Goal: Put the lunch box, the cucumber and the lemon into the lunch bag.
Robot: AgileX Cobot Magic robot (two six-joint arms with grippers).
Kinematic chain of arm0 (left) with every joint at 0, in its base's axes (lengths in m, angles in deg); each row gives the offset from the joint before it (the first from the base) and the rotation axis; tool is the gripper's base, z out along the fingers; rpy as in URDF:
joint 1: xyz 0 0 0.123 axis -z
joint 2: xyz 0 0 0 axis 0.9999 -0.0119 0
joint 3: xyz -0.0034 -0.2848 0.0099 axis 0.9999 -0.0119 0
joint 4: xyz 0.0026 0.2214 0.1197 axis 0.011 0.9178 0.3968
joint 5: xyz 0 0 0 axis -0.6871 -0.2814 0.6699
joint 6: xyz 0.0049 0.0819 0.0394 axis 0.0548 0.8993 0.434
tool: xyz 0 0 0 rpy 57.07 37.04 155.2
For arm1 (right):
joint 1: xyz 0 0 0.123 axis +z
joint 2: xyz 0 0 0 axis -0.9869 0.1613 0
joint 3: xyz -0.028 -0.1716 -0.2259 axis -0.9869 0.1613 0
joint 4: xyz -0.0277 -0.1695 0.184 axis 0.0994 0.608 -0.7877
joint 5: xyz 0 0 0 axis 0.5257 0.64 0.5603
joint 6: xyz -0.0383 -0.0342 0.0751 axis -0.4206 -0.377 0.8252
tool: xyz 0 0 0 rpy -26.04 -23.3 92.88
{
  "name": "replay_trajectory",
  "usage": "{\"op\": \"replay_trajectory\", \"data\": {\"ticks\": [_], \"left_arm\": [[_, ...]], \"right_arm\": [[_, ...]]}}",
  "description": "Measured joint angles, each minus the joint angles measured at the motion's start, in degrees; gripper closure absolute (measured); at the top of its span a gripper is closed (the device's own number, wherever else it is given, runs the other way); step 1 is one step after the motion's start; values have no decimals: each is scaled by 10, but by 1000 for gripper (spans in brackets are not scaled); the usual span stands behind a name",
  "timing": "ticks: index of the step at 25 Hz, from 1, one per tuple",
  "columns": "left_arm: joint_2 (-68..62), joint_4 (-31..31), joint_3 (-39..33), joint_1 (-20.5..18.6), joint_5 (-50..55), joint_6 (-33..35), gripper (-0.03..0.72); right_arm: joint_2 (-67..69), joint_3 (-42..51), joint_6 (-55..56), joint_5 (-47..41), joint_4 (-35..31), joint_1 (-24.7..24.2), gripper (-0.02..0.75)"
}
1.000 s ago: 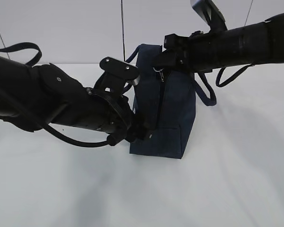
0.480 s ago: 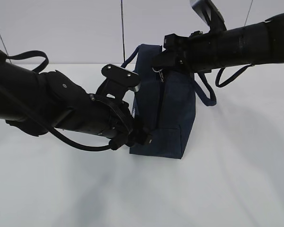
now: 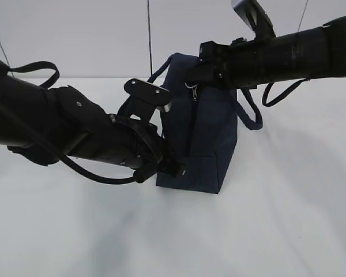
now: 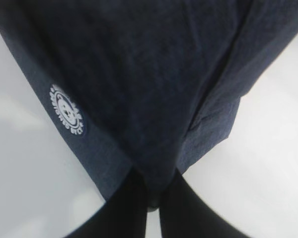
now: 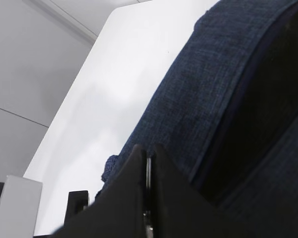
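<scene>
The dark navy lunch bag (image 3: 210, 133) stands on end on the white table, its zipper (image 3: 191, 124) running vertically. My left gripper (image 3: 176, 169) is at its lower left corner. In the left wrist view that gripper (image 4: 156, 174) is shut, pinching a fold of the lunch bag (image 4: 154, 74) fabric near the white round logo (image 4: 66, 110). My right gripper (image 3: 191, 78) is at the bag's top. In the right wrist view it (image 5: 148, 151) is shut on the metal ring pull (image 5: 148, 171) of the lunch bag's zipper. The lunch box, the cucumber and the lemon are out of view.
A loop handle (image 3: 251, 115) hangs off the bag's right side, and another (image 3: 158, 69) sticks out behind its top left. Both black arms reach in from the sides across the white table (image 3: 277, 219). A pale wall rises behind.
My left gripper has gone from open to shut on the bag's lower corner fabric. The bag has shifted slightly left. The right gripper stays shut on the ring pull.
</scene>
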Motion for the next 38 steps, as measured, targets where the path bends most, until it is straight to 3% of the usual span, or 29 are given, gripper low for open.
{"op": "replay_trajectory", "data": {"ticks": [38], "left_arm": [[-9, 1, 8, 0, 3, 0, 687]], "right_arm": [[0, 0, 91, 70, -7, -10, 731]]}}
